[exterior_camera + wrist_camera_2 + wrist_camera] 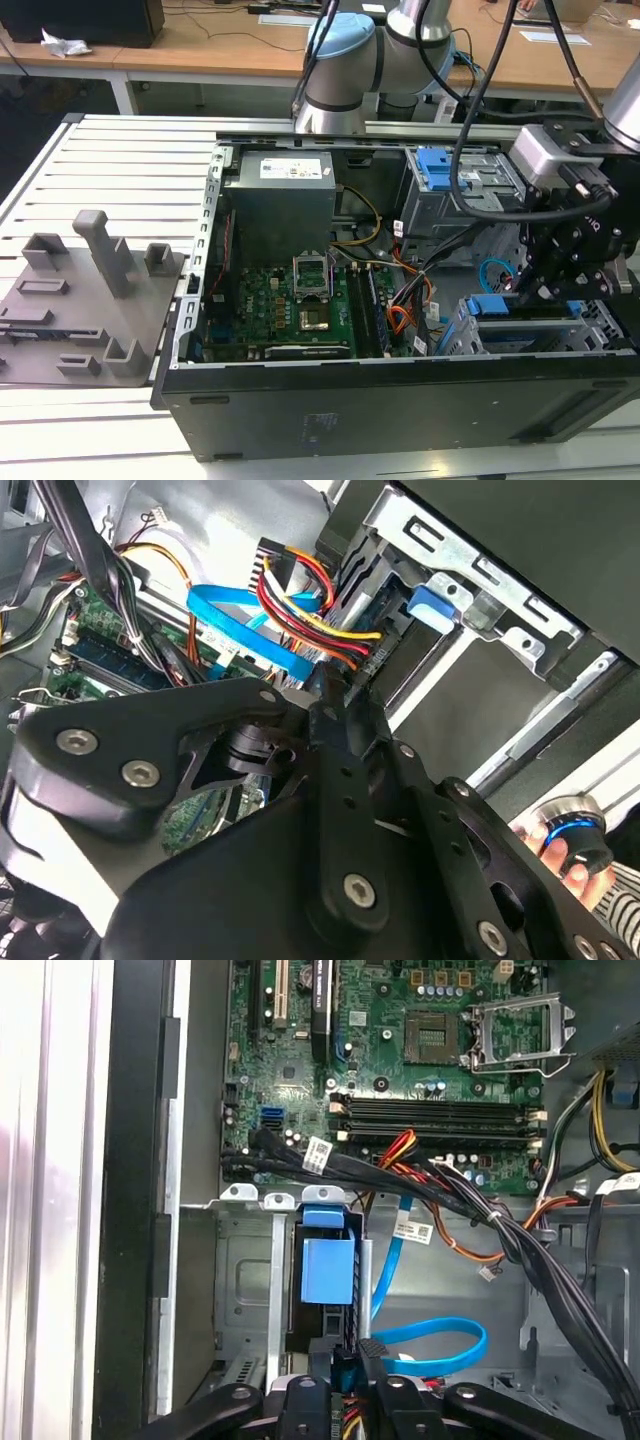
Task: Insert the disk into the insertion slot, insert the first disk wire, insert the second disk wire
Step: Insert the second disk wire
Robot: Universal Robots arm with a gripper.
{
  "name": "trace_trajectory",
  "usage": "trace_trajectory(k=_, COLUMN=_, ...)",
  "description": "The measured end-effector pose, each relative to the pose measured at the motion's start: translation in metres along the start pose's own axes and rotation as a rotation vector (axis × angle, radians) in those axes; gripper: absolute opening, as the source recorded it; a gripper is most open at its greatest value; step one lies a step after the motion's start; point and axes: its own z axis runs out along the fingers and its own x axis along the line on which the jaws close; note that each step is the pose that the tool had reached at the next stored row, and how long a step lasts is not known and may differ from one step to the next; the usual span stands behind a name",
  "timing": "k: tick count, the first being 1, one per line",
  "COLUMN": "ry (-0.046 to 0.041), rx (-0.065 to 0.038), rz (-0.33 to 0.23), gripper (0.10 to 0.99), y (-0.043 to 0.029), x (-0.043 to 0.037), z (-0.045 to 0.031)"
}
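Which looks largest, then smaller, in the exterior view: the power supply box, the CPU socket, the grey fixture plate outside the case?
1. Grey fixture plate, largest, though it lies nearer the camera.
2. Power supply box.
3. CPU socket, clearly smallest.

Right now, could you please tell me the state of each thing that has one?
Blue-framed silver disk: seated in the grey perforated insertion slot.
Thin light-blue second disk wire: looped loose beside the slot.
Black gripper: jaws closed at the disk's rear edge.
Silver processor socket: empty.
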Motion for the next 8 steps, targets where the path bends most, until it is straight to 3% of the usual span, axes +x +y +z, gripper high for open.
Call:
trace_trajectory(k=1, ry=0.0000, rx=0.000, rz=0.000, gripper=0.239, y=0.0004, x=0.0001, z=-0.0090)
trace_trajectory(k=5, ry=0.0002, rx=0.000, rz=0.000, gripper=0.239, y=0.0016, x=0.0006, z=-0.0321)
trace_trajectory(k=7, ry=-0.0003, rx=0.000, rz=0.000, gripper=0.224, y=0.0016, x=0.0006, z=-0.0330)
trace_trajectory(k=8, ry=-0.0003, rx=0.000, rz=0.000, gripper=0.161, y=0.0016, x=0.0006, z=-0.0331)
